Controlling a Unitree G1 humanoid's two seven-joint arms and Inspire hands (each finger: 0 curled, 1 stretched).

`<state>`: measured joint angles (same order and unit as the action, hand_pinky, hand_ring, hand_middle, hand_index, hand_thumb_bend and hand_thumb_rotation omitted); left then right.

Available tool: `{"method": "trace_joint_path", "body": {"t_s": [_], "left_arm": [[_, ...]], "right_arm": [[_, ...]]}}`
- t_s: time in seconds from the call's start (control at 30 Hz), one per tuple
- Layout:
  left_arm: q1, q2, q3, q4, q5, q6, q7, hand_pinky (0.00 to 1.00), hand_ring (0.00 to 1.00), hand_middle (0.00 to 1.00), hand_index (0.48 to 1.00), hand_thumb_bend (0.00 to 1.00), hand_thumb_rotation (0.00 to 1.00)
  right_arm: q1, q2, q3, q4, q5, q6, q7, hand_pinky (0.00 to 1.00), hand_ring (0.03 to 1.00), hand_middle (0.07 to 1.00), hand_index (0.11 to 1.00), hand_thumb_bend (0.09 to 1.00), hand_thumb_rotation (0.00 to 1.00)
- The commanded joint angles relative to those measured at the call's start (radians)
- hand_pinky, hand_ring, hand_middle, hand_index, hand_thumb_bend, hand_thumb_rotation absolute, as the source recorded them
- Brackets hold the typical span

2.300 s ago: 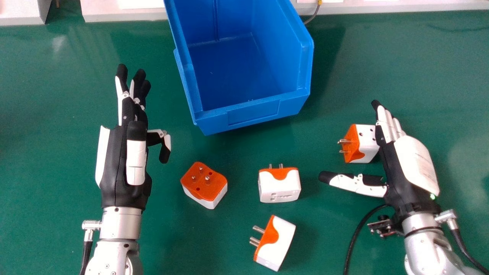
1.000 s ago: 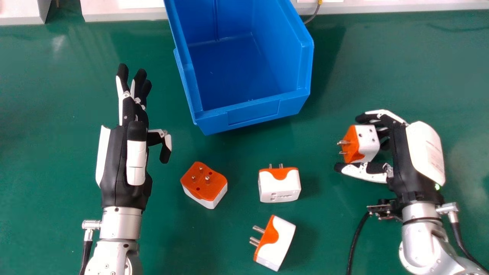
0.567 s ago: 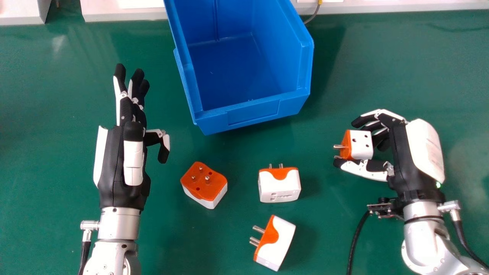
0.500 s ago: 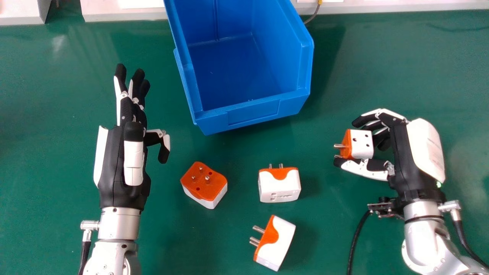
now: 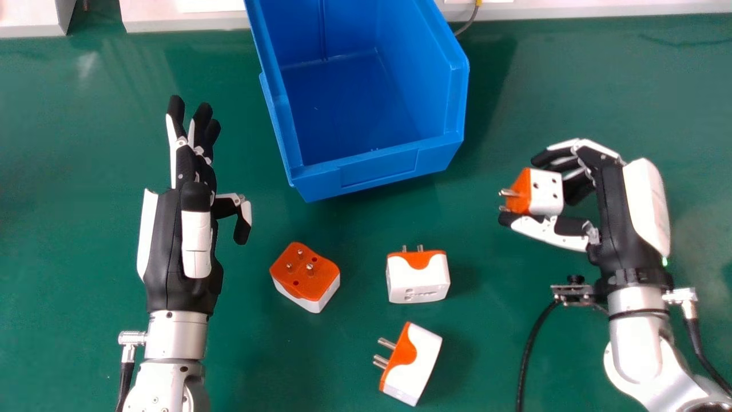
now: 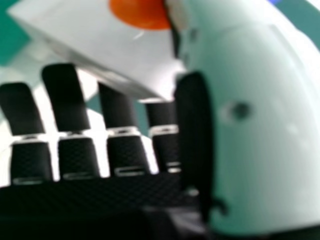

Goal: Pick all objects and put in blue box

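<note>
The right hand (image 5: 617, 217) gripped 1 plug (image 5: 546, 193) near the box (image 5: 380, 169); the left hand (image 5: 171, 246) was open. 3 other plugs (image 5: 419, 280) lay on the table (image 5: 583, 74).

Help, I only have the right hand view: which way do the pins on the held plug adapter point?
Observer: The pins of the held adapter point left in the head view.
Operator: Where's the blue box from the right hand?
Observer: The blue box stands farther forward and to the left of the right hand.
Operator: How many adapters sit on the table?
Observer: Three on the table: the left adapter, the middle adapter and the nearest adapter.
</note>
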<state>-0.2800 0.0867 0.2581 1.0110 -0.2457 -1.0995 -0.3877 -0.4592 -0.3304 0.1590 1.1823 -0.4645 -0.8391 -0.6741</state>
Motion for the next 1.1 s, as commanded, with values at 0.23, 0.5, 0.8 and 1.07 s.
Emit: {"method": "trace_joint_path", "body": {"t_s": [0.23,0.5,0.8,1.07], "left_arm": [[-0.015,-0.004,-0.005,-0.006,0.009,-0.009,0.008,0.0,1.0,1.0,1.0,1.0,1.0],[-0.019,-0.005,-0.006,-0.006,0.013,-0.007,0.014,0.0,1.0,1.0,1.0,1.0,1.0],[-0.03,-0.001,-0.005,0.006,0.012,-0.005,0.013,0.0,1.0,1.0,1.0,1.0,1.0],[-0.042,0.001,0.001,0.027,0.007,-0.009,0.006,0.0,1.0,1.0,1.0,1.0,1.0]], "right_arm": [[0.028,-0.008,-0.068,-0.164,0.088,-0.11,0.079,0.36,0.39,0.498,0.537,0.518,0.0],[0.029,0.024,-0.102,-0.424,0.143,-0.083,0.193,0.34,0.381,0.501,0.536,0.515,0.0],[-0.09,0.09,-0.115,-0.542,0.165,-0.035,0.277,0.34,0.379,0.503,0.534,0.514,0.0],[-0.235,0.135,-0.108,-0.45,0.143,-0.028,0.277,0.33,0.379,0.503,0.533,0.513,0.0]]}}
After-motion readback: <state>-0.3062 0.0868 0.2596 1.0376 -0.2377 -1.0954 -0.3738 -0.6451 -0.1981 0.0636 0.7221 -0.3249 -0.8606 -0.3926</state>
